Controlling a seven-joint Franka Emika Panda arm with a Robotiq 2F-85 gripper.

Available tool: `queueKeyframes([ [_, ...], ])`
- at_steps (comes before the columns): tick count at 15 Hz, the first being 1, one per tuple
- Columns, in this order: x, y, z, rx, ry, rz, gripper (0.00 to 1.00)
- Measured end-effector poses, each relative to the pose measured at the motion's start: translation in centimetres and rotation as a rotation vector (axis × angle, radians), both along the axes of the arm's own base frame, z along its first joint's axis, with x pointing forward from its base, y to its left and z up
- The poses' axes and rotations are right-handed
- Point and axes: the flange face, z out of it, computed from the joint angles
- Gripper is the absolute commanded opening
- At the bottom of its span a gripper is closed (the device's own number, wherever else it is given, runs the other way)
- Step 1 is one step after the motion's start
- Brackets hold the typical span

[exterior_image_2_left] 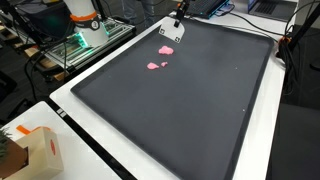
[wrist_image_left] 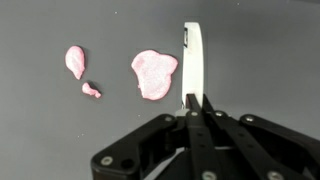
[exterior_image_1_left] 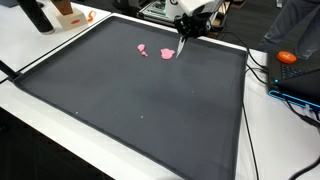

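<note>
Pinching a flat white piece (wrist_image_left: 193,55), your gripper (wrist_image_left: 192,106) had soft pink blobs (wrist_image_left: 153,75) just beside its jaws, smooth dark mat (wrist_image_left: 265,60) open beyond.

Base of the gripper (wrist_image_left: 194,104) cut off by the wrist view's bottom edge, lower end of the white piece (wrist_image_left: 192,55) hidden between its fingers, pink blobs (exterior_image_1_left: 166,53) small but visible in both exterior views

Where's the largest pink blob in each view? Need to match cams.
Exterior view: largest pink blob in the upper middle, on the black mat, just left of the white piece.
Exterior view: upper middle, below the piece.
Wrist view: centre, left of the piece.
Shared landmark: the white piece beside it.
</note>
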Motion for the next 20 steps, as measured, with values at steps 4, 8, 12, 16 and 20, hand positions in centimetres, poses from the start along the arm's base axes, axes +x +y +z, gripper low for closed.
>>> queueKeyframes([
  [4,2.0,-1.1,1.0,0.022,-0.014,-0.031,0.01],
  [8,4.6,-3.2,2.0,0.075,-0.012,-0.093,0.01],
  [12,7.4,-6.7,3.4,0.144,-0.008,-0.190,0.01],
  [16,10.0,-11.9,4.8,0.218,-0.015,-0.309,0.01],
  [20,11.3,-17.7,5.3,0.304,-0.017,-0.434,0.01],
])
